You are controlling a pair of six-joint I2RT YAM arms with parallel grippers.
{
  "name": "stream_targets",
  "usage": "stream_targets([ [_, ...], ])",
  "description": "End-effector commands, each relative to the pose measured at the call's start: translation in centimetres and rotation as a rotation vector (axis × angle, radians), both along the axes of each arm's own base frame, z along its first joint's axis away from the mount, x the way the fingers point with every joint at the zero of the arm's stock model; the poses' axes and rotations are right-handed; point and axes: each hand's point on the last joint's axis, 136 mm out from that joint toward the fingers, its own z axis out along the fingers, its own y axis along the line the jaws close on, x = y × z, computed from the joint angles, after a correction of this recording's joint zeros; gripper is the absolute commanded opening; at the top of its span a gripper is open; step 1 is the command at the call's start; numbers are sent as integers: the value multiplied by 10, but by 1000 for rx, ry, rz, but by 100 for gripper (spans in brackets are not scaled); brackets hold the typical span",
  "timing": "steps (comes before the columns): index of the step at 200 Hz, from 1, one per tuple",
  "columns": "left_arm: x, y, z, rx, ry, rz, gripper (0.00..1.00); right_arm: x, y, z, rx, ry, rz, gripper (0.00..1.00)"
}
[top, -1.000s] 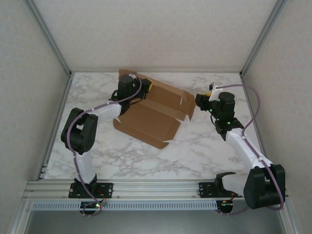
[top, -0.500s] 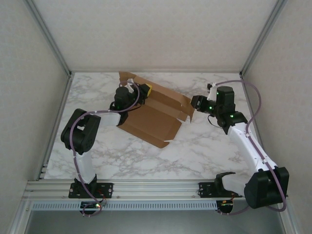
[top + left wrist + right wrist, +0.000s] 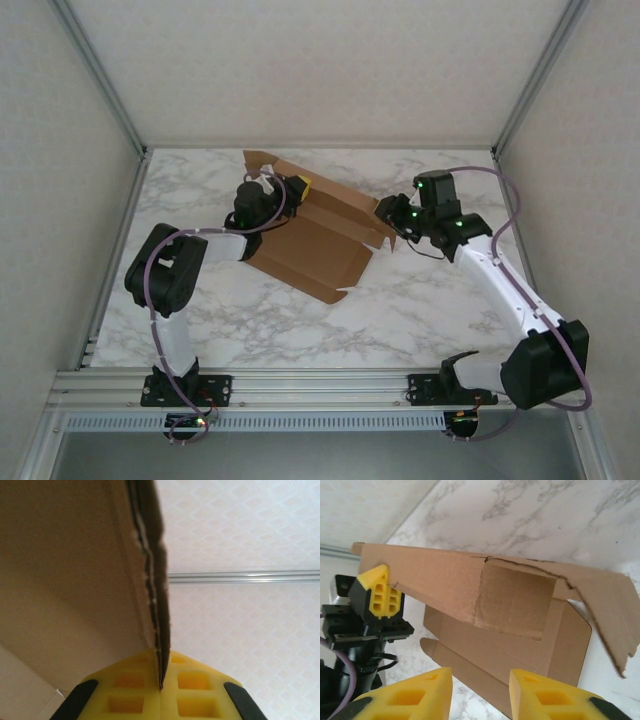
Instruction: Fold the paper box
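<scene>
The paper box (image 3: 318, 245) is a brown die-cut cardboard sheet lying partly folded in the middle of the marble table, its back panel raised. My left gripper (image 3: 297, 187) is shut on the raised flap's edge (image 3: 150, 570), the yellow pads (image 3: 135, 690) pinching the cardboard. From the right wrist view that gripper (image 3: 379, 596) holds the lifted panel (image 3: 485, 587) at its left end. My right gripper (image 3: 388, 208) hovers at the box's right end, open, its yellow fingertips (image 3: 415, 700) apart with nothing between them above the box floor (image 3: 510, 655).
Marble tabletop (image 3: 430, 300) extends in front and to the right of the box. Aluminium frame posts (image 3: 100, 70) and white walls enclose the table on three sides. A rail (image 3: 300, 380) runs along the near edge.
My right gripper has swung left toward the box's right end. The left gripper has shifted slightly with the flap still pinched, and the box has hardly moved.
</scene>
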Motion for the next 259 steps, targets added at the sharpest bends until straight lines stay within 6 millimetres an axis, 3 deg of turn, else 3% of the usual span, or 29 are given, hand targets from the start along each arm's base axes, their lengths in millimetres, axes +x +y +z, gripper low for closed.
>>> stream_targets([
  [1,-5,-1,-3,12,-33,-29,0,5,-1,-3,-69,27,-38,36],
  [32,-6,-1,-5,19,-25,-30,0,14,-4,-16,-177,34,-50,39],
  [62,-5,0,-8,20,-16,-26,0,25,2,-26,-176,43,-60,43],
  [156,-7,-2,-10,6,1,-38,0,73,45,-25,30,-13,-63,47],
  [227,-7,-2,-11,-17,17,-40,0,82,65,-12,251,-76,-69,47],
  [259,-6,-1,-15,-16,34,-31,0,78,56,-21,156,-64,-68,47],
])
